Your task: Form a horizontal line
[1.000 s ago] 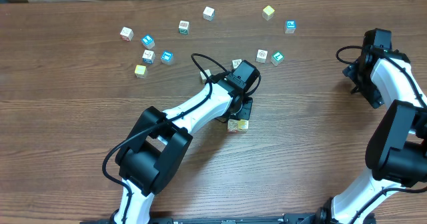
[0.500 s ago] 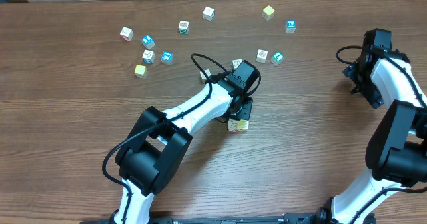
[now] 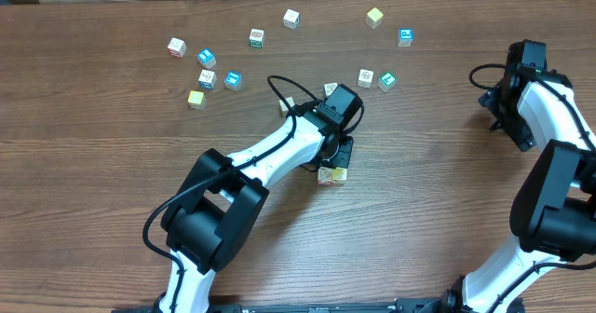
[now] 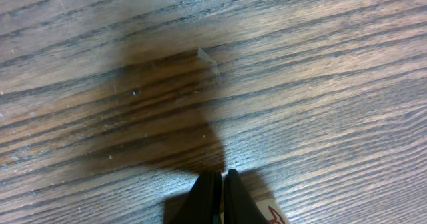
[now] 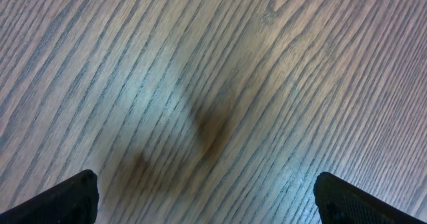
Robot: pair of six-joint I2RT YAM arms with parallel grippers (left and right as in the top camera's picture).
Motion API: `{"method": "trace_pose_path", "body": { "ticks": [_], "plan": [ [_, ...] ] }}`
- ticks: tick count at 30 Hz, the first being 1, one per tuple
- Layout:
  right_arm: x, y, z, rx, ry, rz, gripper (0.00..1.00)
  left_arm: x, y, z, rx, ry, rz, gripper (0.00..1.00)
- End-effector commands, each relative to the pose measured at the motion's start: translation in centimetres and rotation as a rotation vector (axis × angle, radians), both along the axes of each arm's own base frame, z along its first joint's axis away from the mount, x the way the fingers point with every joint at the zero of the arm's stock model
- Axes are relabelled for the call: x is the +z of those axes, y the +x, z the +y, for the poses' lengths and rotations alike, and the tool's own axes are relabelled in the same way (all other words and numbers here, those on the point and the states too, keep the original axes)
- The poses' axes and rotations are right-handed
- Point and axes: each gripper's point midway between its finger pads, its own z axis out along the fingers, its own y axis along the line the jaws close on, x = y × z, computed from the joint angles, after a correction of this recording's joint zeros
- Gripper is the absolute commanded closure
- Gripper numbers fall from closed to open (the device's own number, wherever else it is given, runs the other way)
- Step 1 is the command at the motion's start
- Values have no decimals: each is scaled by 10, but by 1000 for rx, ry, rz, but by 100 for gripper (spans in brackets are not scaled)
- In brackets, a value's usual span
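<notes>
In the overhead view my left gripper (image 3: pixel 333 163) is at the middle of the table, pointing down, its jaws pressed together. Just below it, a whitish printed cube (image 3: pixel 325 175) touches a pale yellow cube (image 3: pixel 340 174). These are the whole of the horizontal line so far; there is bare wood at both ends. The left wrist view shows the shut fingertips (image 4: pixel 208 184) almost on the wood. A white cube with red print (image 4: pixel 273 215) sits just to their right. My right gripper (image 5: pixel 207 201) hangs open over bare wood at the table's right side (image 3: pixel 495 106).
Loose cubes lie scattered along the back: white (image 3: pixel 176 46), blue (image 3: pixel 206 56), yellow (image 3: pixel 196 99), white (image 3: pixel 291 18), yellow (image 3: pixel 374 17), blue (image 3: pixel 405 36), and a pair (image 3: pixel 366 76) near the left wrist. A black cable (image 3: pixel 277 85) loops off the left arm.
</notes>
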Motion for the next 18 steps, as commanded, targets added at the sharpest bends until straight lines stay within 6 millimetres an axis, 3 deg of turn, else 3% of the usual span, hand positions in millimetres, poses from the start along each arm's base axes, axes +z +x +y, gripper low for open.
{"method": "trace_pose_path", "body": {
  "ticks": [1,18],
  "plan": [
    [1,5,-3,0,-12,-5,0,-9,-9,-1,-33,9,26,95],
    [1,5,-3,0,-12,-5,0,-9,-10,-1,-32,11,32,96]
  ]
}}
